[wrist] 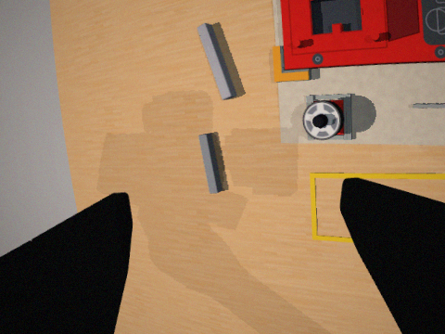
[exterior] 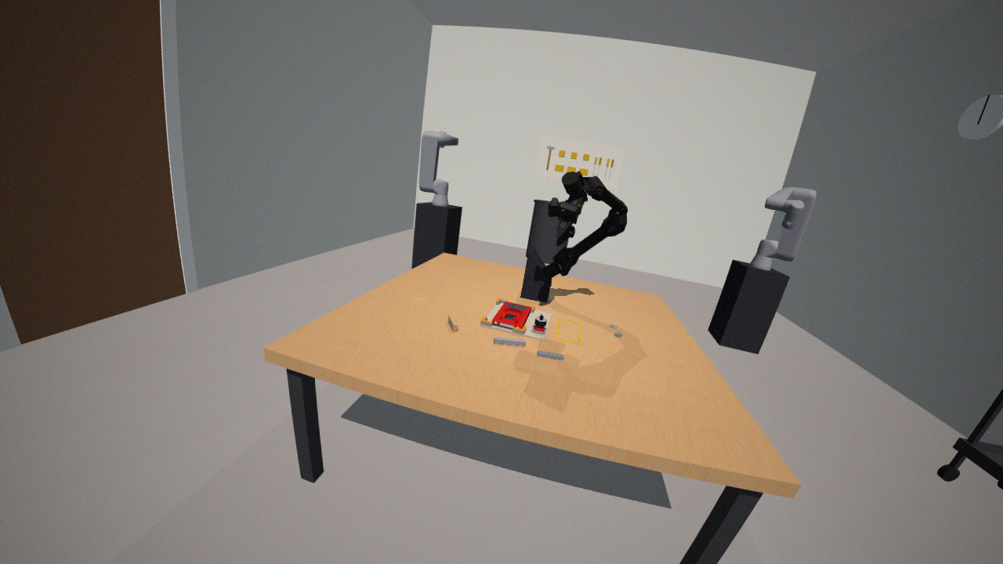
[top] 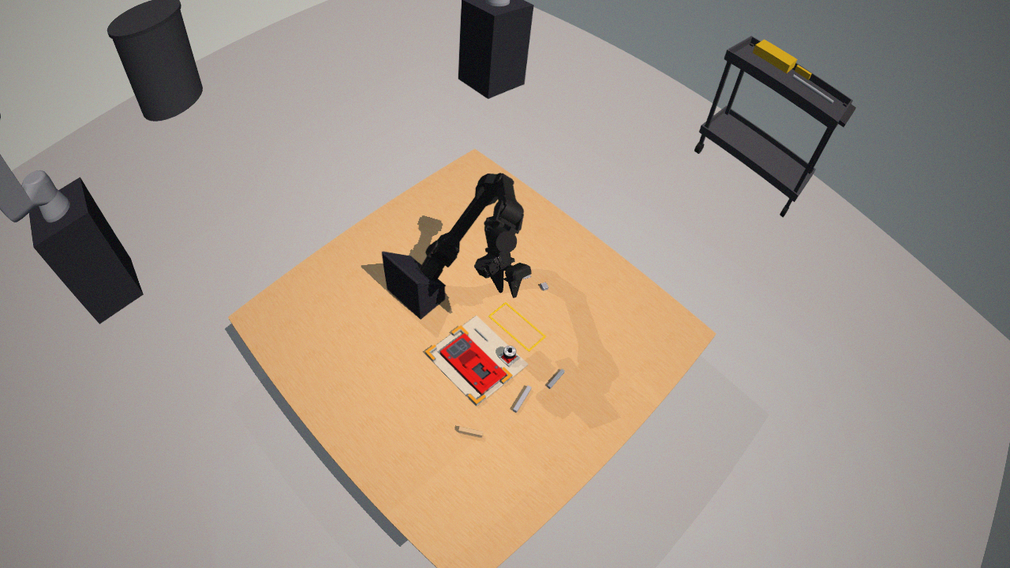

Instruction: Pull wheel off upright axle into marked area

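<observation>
The white-spoked wheel (top: 510,353) (exterior: 541,321) (wrist: 312,126) with a dark rim sits on the upright axle (wrist: 320,121), whose dark tip shows at its centre. The axle stands in a small grey and red holder on the pale board (wrist: 399,130). The marked area (top: 525,319) (exterior: 581,333) (wrist: 314,209) is a yellow outline on the table beside the board, with nothing seen inside it. My gripper (top: 507,293) (wrist: 239,200) is open and empty, pointing down above the table, behind the marked area in the top view. In the wrist view one finger hides part of the outline.
A red block (top: 487,381) (wrist: 297,57) lies on the board between orange corner pieces. Two grey bars (top: 521,398) (wrist: 218,62) lie beside the board. A tan bent piece (top: 469,431) (exterior: 452,323) lies farther off. Small grey pieces (exterior: 617,334) lie beyond the marked area.
</observation>
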{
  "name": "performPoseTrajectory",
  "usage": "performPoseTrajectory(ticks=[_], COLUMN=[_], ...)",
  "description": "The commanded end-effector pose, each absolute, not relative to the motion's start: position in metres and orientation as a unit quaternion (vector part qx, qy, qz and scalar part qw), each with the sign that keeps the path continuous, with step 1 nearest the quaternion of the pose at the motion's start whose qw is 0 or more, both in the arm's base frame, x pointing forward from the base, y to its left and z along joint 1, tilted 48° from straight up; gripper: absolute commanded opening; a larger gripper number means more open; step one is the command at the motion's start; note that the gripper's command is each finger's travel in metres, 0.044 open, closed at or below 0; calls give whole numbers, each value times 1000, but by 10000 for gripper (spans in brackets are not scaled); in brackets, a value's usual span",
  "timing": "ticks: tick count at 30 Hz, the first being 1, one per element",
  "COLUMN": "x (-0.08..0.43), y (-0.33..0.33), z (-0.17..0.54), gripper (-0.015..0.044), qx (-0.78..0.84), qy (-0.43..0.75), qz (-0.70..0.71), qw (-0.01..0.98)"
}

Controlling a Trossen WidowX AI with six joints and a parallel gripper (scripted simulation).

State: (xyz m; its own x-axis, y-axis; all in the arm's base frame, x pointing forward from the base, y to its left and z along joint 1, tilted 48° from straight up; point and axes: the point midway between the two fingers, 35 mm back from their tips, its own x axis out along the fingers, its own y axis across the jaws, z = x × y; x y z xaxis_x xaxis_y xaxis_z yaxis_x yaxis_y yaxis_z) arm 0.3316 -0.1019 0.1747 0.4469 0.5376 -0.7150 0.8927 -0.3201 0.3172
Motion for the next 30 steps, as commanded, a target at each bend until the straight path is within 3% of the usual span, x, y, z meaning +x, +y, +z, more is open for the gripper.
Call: performPoseTrajectory(ticks=[1, 11, 22, 30], x=[355, 374, 367, 361], y=[-62, 53, 52, 93], z=[139, 44, 34, -4], gripper=[300, 300, 300, 300], qx=[734, 609, 607, 607], qy=[541, 706, 708, 708], qz=[-243, -237, -237, -237], qw=[331, 272, 271, 271])
